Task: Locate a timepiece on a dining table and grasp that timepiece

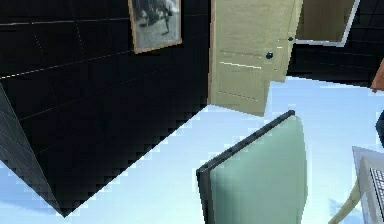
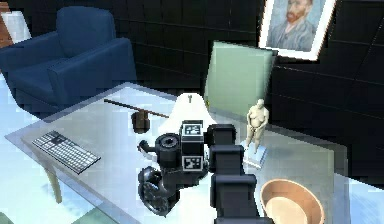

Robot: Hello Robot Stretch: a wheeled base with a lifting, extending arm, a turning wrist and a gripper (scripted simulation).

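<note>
Risk 1: gripper (image 2: pixel 160 172) works mid-way across the dining table (image 2: pixel 90 125), amid clutter. A sideways swing of the arm could knock the dark cup (image 2: pixel 141 120) or the white lump (image 2: pixel 190 103) twd the far edge.
Risk 2: statuette (image 2: pixel 257 125) stands upright near the arm, on the arm side view's right (tall, small base, prob. tips easily).
Risk 3: glass top. A small thing nudged off-centre may skid instead of being gripped.
Timepiece: prob. the dark rounded blob (image 2: pixel 150 192) w/ grey bits, at the gripper's far end, nearer the table's near edge than its far one. Too small to confirm a dial or strap.
Tool: finger width can't be told. Can't tell if it holds anything either, since the blob sits right at it over the tabletop.
Others: keyboard (image 2: pixel 65 150) by the left corner; bowl (image 2: pixel 290 205) at the near edge.
</note>
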